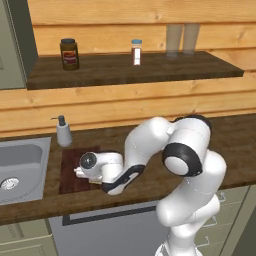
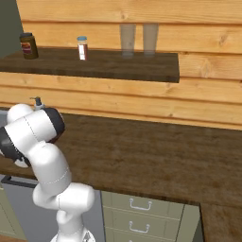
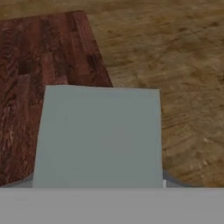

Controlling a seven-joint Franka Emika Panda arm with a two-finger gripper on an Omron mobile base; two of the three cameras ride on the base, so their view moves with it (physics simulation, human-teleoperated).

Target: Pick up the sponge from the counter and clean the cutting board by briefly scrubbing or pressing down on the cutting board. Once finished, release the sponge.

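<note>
The sponge shows its grey-blue top large and close in the hand view, hiding my fingertips. It lies across the right edge of the dark reddish cutting board, partly over the brown counter. In the left base view my gripper is low over the cutting board, with a pale yellow bit of the sponge at its tip. The gripper appears shut on the sponge. Whether the sponge touches the board I cannot tell.
A grey soap dispenser stands just behind the board, and the metal sink lies to its left. The shelf above carries a dark jar, a small shaker and two glasses. The counter stretches to the right.
</note>
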